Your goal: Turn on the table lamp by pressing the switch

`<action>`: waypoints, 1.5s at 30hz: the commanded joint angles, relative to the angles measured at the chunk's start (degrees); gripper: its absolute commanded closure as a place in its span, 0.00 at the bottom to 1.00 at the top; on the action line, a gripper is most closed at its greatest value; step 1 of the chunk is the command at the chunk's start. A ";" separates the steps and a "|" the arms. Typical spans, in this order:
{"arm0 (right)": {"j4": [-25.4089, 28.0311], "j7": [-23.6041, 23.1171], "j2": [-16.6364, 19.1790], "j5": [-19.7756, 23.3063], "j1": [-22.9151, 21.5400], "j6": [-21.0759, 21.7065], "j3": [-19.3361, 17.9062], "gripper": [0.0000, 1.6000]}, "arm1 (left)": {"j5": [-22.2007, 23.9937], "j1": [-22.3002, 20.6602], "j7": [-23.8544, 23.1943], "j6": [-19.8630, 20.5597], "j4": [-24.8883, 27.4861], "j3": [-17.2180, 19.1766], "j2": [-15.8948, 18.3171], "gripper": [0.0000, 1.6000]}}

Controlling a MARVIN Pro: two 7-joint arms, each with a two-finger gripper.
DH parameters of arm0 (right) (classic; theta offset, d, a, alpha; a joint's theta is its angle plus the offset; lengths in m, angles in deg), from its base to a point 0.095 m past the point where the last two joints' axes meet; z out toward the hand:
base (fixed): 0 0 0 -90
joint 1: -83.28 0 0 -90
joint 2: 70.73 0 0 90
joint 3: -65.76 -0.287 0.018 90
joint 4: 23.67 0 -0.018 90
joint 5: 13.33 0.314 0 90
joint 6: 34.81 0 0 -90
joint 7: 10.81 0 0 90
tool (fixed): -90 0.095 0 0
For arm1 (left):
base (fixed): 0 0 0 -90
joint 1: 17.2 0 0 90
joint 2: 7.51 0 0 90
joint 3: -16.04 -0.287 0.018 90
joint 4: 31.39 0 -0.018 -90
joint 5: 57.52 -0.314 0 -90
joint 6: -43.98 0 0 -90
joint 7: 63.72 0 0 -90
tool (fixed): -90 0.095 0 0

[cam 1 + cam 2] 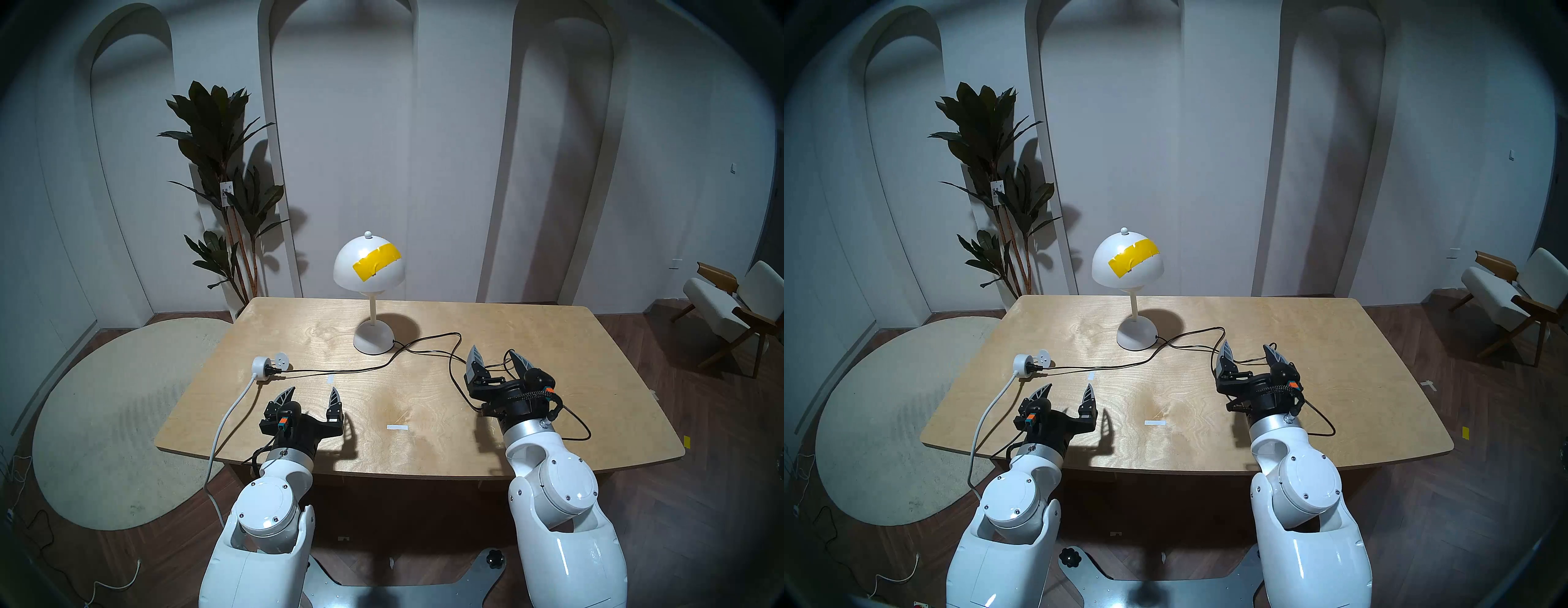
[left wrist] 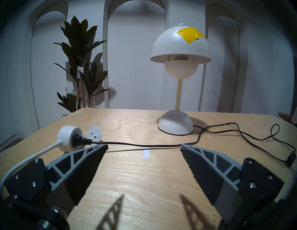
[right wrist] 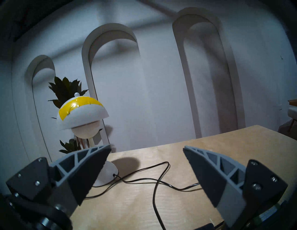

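Note:
The white table lamp (image 1: 368,271) with yellow tape on its shade stands unlit at the back middle of the wooden table (image 1: 572,348). Its thin black cable (image 1: 360,370) runs left to a socket and loops right. The small black switch (image 2: 291,158) lies on that loop at the left wrist view's right edge. In the head views my right hand mostly hides it. My right gripper (image 1: 494,354) is open and empty, above the cable loop to the right of the lamp base. My left gripper (image 1: 313,390) is open and empty near the front left, short of the cable.
A round white socket adapter (image 1: 264,366) with the black plug in it sits at the table's left, and its white cable (image 1: 220,429) drops over the front edge. Two white tape marks (image 1: 396,426) lie on the table. A plant (image 1: 220,178) and a chair (image 1: 734,310) stand beyond the table.

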 commanded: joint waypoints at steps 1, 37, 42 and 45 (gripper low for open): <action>6.65 0.13 -0.96 6.90 1.50 6.94 -1.27 0.00 | 0.02 -0.31 -0.01 -0.25 1.17 0.01 -0.02 0.00; 0.72 -2.35 -2.31 32.70 -6.85 28.52 -11.74 0.00 | 0.03 -0.25 -0.01 -0.20 1.28 0.01 -0.02 0.00; 1.57 -3.84 -2.82 34.96 -5.29 29.38 -12.55 0.00 | 0.03 -0.25 -0.01 -0.20 1.28 0.01 -0.02 0.00; 2.83 -4.56 -3.21 36.37 -4.05 29.96 -13.10 0.00 | 0.03 -0.25 -0.01 -0.20 1.27 0.01 -0.02 0.00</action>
